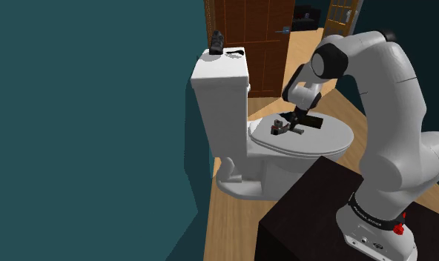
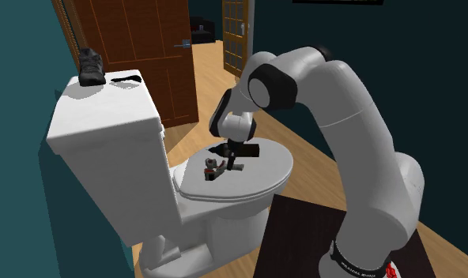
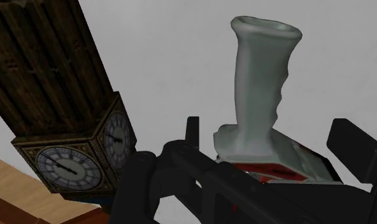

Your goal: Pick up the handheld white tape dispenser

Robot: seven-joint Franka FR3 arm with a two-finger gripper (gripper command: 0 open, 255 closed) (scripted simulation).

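Dispenser [image 3: 260,95]: white handle sticking up from a red-and-white base; sits on the white lid [image 2: 264,178], about the middle of the second exterior view
Gripper [image 2: 224,162]: all black, down low over the lid, right at the dispenser
Jaws: spread apart with the dispenser's base between them; can't tell if either finger actually touches it
Clock tower [image 3: 66,127]: brown with white clock faces; lying on the lid just beside the dispenser
Toilet [image 1: 248,178]: white, lid down; teal wall [image 1: 84,126] on the shoulder view's left
Shoe [image 2: 90,67]: dark, up on the tank [image 2: 106,126], upper left of the second exterior view; well apart from the gripper
Door [image 2: 137,55]: brown wood, behind the toilet
Stand [image 1: 307,215]: black box, lower right of the shoulder view
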